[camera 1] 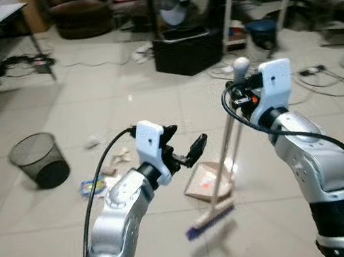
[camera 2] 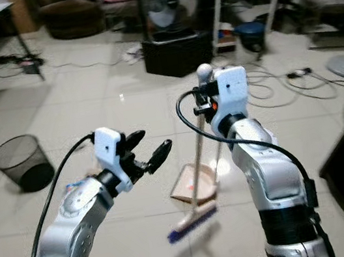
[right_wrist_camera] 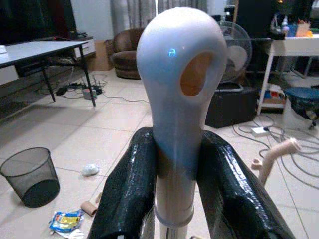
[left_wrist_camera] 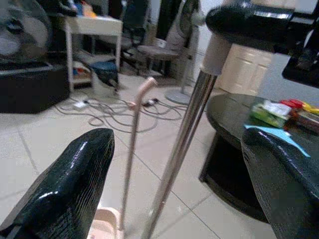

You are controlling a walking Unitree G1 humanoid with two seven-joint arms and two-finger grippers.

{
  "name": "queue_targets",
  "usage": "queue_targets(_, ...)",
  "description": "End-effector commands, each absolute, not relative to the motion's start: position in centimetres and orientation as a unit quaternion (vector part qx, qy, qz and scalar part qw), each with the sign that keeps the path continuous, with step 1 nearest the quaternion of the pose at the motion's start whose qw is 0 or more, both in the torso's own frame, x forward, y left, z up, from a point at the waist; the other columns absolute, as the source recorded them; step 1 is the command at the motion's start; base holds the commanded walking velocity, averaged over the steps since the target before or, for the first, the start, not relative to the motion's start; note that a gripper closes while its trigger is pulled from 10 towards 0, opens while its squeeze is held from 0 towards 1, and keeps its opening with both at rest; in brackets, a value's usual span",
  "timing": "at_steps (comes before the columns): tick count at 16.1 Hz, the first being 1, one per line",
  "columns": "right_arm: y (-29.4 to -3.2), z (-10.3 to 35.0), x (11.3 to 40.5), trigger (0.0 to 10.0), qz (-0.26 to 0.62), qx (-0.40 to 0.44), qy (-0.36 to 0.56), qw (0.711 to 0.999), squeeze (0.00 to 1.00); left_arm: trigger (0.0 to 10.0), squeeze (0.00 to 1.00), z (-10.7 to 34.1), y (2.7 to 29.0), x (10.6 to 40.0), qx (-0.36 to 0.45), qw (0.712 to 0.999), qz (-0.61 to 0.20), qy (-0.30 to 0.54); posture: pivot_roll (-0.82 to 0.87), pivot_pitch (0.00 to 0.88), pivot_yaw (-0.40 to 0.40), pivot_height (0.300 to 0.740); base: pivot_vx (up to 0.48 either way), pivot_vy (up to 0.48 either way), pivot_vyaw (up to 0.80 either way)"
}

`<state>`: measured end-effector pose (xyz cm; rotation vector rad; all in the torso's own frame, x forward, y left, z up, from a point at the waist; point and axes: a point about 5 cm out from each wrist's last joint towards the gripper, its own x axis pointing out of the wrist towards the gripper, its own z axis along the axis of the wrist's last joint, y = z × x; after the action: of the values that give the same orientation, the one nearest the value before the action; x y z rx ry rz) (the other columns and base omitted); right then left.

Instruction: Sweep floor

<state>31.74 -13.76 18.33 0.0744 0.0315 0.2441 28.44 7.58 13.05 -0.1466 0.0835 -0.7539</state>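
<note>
A: Broom (camera 1: 222, 173) status?

B: Held nearly upright just above the tile floor (camera 1: 36, 224), just ahead of the robot. Long axis runs top to bottom with a slight lean; blue bristle head (camera 1: 208, 220) down near the robot, knob end up and a bit further off. Right gripper (right_wrist_camera: 174, 169) is clamped on the handle just under the knob.

A: Left one?

B: Left gripper (camera 1: 185, 147) is spread wide, holding nothing, hovering beside the broom shaft.

A: Dustpan?

B: Pink dustpan (camera 1: 206, 182) sits on the floor just behind the broom, its own thin handle standing up alongside.

A: Progress?

B: Early, I'd say. Litter is still out: snack wrapper (right_wrist_camera: 66, 220), crumpled paper (right_wrist_camera: 90, 170), cardboard tube (right_wrist_camera: 88, 207), near the mesh wastebasket (camera 1: 37, 161). Nothing gathered yet.
</note>
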Motion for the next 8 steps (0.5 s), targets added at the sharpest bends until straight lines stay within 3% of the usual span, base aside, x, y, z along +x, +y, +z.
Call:
queue_targets(1, -13.3, 19.1, 32.1, 10.0, 0.132, 0.047, 0.008, 0.99, 0.0, 10.0, 1.0, 13.0, 7.0, 28.7, -0.069, 0.923, -0.376, 0.048, -0.13, 0.0, -0.008, 0.74, 0.0, 0.0, 0.0)
queue_targets(5, -11.3, 19.5, 32.2, 10.0, 0.159, 0.052, 0.015, 0.986, 0.0, 10.0, 1.0, 12.5, 6.0, 29.1, -0.047, 0.915, -0.396, 0.064, -0.13, 0.0, 0.001, 0.74, 0.0, 0.0, 0.0)
queue_targets(6, -10.6, 19.6, 32.2, 10.0, 0.171, 0.059, 0.018, 0.983, 0.0, 10.0, 0.89, 12.2, 5.9, 29.5, -0.036, 0.918, -0.389, 0.067, -0.13, 0.0, 0.002, 0.74, 0.0, 0.0, 0.0)
queue_targets(7, -9.9, 19.6, 32.1, 10.0, 0.183, 0.061, 0.02, 0.981, 0.0, 10.0, 0.0, 12.0, 5.8, 29.7, -0.035, 0.918, -0.389, 0.072, -0.13, 0.0, 0.002, 0.74, 0.0, 0.0, 0.0)
queue_targets(8, -9.6, 19.7, 32.1, 10.0, 0.188, 0.065, 0.023, 0.98, 0.0, 10.0, 0.0, 12.0, 5.7, 29.8, -0.044, 0.916, -0.391, 0.074, -0.13, 0.0, 0.001, 0.74, 0.0, 0.0, 0.0)
